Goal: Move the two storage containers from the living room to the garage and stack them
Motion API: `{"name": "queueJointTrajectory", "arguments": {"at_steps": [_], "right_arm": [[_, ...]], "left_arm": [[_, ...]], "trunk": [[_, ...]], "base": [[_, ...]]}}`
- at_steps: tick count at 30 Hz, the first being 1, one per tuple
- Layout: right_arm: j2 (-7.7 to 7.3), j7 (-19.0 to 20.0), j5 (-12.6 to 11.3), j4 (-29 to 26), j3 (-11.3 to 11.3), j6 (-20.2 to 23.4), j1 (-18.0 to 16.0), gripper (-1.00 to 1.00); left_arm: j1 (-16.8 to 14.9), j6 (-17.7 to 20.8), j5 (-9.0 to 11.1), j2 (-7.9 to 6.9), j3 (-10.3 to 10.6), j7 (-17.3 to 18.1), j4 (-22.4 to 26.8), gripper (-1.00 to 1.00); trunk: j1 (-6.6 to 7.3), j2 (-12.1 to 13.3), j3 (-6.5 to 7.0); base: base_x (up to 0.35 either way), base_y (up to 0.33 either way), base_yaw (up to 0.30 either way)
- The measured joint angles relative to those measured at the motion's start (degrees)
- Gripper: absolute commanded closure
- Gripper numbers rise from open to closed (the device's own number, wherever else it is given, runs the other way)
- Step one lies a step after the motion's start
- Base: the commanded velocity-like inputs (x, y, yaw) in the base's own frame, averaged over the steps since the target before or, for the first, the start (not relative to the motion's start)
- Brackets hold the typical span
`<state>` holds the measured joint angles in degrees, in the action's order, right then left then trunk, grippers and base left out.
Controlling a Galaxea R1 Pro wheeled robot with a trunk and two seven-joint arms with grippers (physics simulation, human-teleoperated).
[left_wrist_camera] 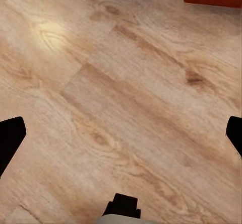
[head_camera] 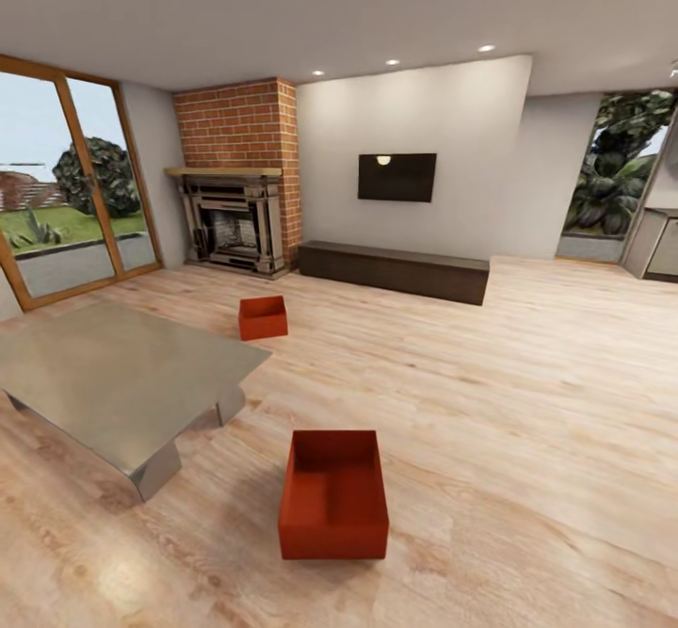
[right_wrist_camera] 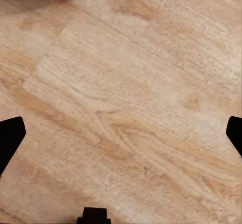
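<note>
Two red bins sit apart on the wood floor: near bin, far bin. Left gripper and right gripper both spread wide, empty

grey low table, brick fireplace, wall tv, dark bench.

You see two red-orange containers: near one, far one. Light wood-grain plank floor. Grey low table. Red brick fireplace. Black TV.
</note>
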<state>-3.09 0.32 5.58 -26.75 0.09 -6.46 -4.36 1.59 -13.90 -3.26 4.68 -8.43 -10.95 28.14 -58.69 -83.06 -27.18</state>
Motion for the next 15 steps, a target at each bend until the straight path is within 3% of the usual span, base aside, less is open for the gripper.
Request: {"name": "queueJointTrajectory", "arguments": {"at_steps": [15], "right_arm": [[-0.01, 0.0, 0.0, 0.0, 0.0, 0.0, 0.0, -1.00]], "left_arm": [[0.0, 0.0, 0.0, 0.00, 0.0, 0.0, 0.0, -1.00]], "trunk": [[0.00, 0.0, 0.00]], "base": [[0.326, 0.000, 0.000]]}}
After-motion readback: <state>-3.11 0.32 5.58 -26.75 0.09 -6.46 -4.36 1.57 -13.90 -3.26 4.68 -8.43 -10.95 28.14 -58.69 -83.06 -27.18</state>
